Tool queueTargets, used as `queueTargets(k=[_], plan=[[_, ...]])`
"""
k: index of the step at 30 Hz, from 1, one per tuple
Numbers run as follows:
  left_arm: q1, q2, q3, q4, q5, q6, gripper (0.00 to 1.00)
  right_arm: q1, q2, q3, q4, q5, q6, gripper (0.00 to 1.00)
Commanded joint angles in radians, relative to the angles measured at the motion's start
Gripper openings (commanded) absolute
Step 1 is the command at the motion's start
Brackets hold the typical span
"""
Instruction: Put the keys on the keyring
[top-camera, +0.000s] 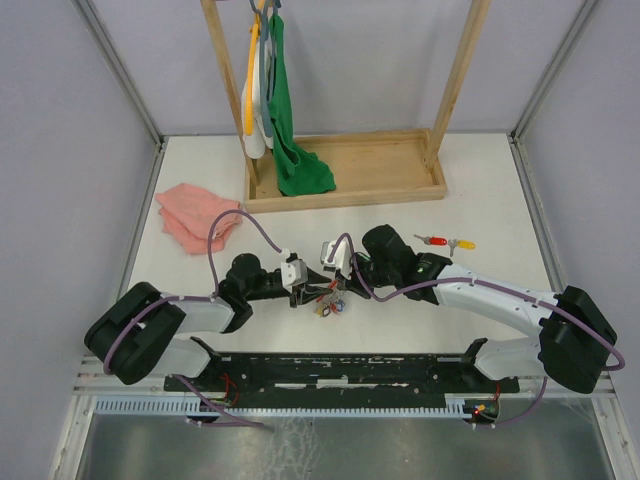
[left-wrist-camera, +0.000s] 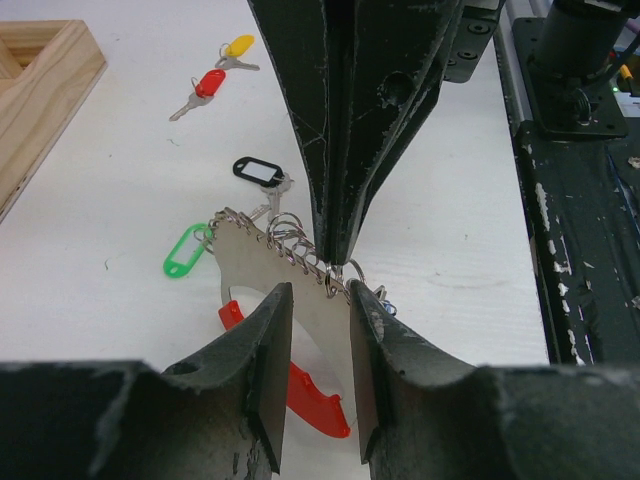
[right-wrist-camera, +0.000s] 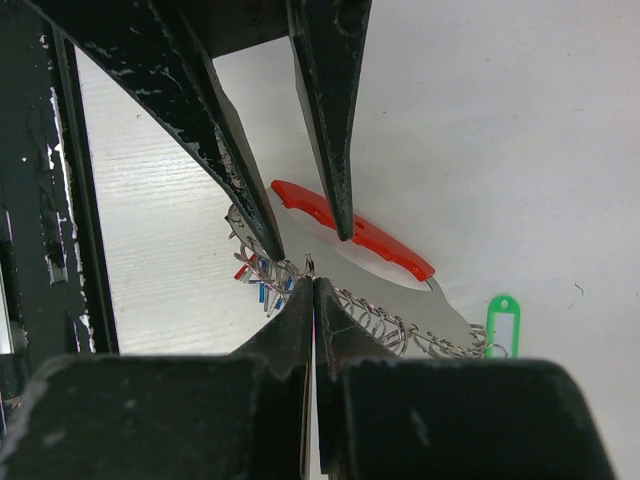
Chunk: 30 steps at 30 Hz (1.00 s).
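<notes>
The keyring (top-camera: 328, 305) is held above the table between my two grippers. It is a grey metal loop (left-wrist-camera: 255, 255) with a red part (left-wrist-camera: 310, 395) and a row of small wire rings along its edge. My left gripper (left-wrist-camera: 318, 295) is closing on the grey part. My right gripper (right-wrist-camera: 313, 282) is shut, pinching one small ring on that edge. A green-tagged key (left-wrist-camera: 185, 250) and a black-tagged key (left-wrist-camera: 258, 172) hang at the keyring's far end. A red-tagged key (top-camera: 432, 241) and a yellow-tagged key (top-camera: 462, 243) lie loose to the right.
A pink cloth (top-camera: 195, 215) lies at the left. A wooden tray (top-camera: 400, 185) with an upright rack stands at the back, with a green cloth (top-camera: 295, 160) hanging into it. A black rail (top-camera: 340, 368) runs along the near edge.
</notes>
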Motion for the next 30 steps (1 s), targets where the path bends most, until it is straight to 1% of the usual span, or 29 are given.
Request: queueTargets(k=[1, 5, 10, 23, 27, 30], plan=[[0.004, 0.03, 0.054, -0.004, 0.06, 0.053, 0.35, 0.007, -0.022, 0.033, 0.03, -0.027, -0.008, 0.01], [0.004, 0.053, 0.061, 0.019, 0.071, 0.038, 0.32, 0.01, -0.026, 0.036, 0.02, -0.032, -0.011, 0.01], [0.005, 0.073, 0.088, -0.023, 0.094, 0.037, 0.27, 0.013, -0.024, 0.039, 0.02, -0.034, -0.014, 0.01], [0.004, 0.124, 0.107, -0.043, 0.126, 0.026, 0.25, 0.015, -0.034, 0.036, 0.037, -0.039, -0.016, 0.01], [0.004, 0.148, 0.117, -0.024, 0.154, -0.002, 0.19, 0.015, -0.025, 0.04, 0.047, -0.041, -0.015, 0.01], [0.004, 0.168, 0.103, 0.072, 0.159, -0.049, 0.11, 0.015, -0.016, 0.046, 0.051, -0.047, -0.012, 0.01]])
